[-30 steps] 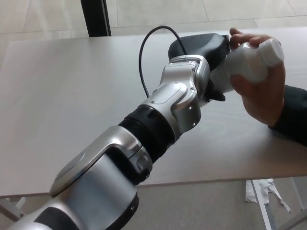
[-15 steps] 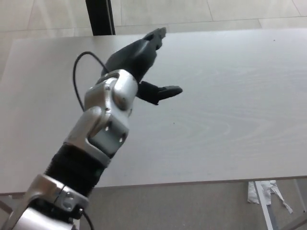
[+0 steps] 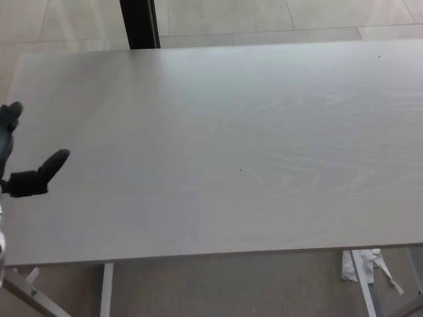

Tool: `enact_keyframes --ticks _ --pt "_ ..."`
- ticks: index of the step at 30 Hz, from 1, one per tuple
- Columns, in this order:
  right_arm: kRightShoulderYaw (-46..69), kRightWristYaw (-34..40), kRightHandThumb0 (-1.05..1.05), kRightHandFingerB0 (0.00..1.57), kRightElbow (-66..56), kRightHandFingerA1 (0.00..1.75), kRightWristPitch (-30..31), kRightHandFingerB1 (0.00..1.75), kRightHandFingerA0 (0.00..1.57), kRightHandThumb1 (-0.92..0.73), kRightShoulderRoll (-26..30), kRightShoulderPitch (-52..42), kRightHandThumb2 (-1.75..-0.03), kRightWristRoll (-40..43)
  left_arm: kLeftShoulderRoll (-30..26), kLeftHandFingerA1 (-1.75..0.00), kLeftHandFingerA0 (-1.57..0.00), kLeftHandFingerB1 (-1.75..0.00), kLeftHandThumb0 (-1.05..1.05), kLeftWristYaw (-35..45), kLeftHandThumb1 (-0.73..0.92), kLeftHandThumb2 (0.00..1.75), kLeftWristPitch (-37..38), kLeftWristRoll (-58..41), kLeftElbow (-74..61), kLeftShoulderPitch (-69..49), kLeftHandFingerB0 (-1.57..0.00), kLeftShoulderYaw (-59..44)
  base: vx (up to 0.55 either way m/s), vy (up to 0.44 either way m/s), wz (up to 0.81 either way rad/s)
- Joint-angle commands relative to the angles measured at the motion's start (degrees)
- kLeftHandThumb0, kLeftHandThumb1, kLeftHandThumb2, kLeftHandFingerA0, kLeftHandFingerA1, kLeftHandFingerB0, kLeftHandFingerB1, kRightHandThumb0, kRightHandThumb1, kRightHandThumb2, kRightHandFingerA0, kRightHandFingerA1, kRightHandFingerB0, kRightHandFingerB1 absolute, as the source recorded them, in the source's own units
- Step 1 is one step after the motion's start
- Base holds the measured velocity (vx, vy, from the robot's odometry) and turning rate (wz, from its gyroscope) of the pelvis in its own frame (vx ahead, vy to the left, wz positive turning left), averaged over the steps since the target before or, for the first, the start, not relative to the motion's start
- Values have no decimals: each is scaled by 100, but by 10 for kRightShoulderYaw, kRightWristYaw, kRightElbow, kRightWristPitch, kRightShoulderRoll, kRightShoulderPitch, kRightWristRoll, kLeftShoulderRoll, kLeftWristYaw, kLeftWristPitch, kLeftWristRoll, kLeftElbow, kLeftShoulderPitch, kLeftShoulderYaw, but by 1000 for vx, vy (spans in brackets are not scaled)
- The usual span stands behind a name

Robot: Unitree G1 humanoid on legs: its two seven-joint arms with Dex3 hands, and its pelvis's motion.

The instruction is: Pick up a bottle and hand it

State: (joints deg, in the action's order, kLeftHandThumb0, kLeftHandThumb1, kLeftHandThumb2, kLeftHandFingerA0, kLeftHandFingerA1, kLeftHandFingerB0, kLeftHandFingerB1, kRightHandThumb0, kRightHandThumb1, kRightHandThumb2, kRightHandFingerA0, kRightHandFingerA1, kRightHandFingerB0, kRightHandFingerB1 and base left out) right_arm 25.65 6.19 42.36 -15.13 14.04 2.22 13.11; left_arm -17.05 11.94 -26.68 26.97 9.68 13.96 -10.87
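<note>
One table (image 3: pixel 264 165): pale grey-white top with a faint wood grain that curves in rings right of centre. It fills most of the head view, from the left edge to the right. Its near edge runs across the lower part of the picture and its far edge lies just below the top.
Floor (image 3: pixel 277 13): light tiles with thin joints beyond the far edge of the table, and a duller grey-beige surface below the near edge.
Black post (image 3: pixel 140 23): dark and upright, behind the far edge of the table, left of centre and cut off by the top of the picture.
Left hand (image 3: pixel 16 165): only part of it shows, at the far left edge over the table's left end. Two black fingers (image 3: pixel 49 164) are visible, one tip high near the edge and one pointing right lower down. They are spread well apart with nothing between them, so the hand is released and empty.
Right hand: out of the picture.
Table leg (image 3: pixel 106 290): pale and upright, under the near left corner.
White scrap (image 3: pixel 370 264): crumpled pale material on the floor under the near right corner, beside a slanted grey bar.
Bottle: nowhere in this view, neither on the table nor in the hand, so its look cannot be told.
</note>
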Motion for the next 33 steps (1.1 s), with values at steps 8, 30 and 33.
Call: enact_keyframes --ticks 8,30,33 --pt "44 -12 -105 46 107 169 -9 118 157 -42 93 -23 -122 10 -161 -66 -12 -21 -92 -11 55 95 162 -321 105 -316 0 -673 0 0 0" --pt "53 -44 -105 41 158 170 -45 116 157 -40 90 -25 -117 15 -61 -79 -42 -47 -66 135 60 58 62 -317 132 -358 -21 -445 0 0 0" --pt "55 -56 -105 37 156 175 -51 113 157 -43 88 -29 -121 19 -71 -77 -49 -48 -67 139 61 58 71 -325 140 -361 -26 -450 0 0 0"
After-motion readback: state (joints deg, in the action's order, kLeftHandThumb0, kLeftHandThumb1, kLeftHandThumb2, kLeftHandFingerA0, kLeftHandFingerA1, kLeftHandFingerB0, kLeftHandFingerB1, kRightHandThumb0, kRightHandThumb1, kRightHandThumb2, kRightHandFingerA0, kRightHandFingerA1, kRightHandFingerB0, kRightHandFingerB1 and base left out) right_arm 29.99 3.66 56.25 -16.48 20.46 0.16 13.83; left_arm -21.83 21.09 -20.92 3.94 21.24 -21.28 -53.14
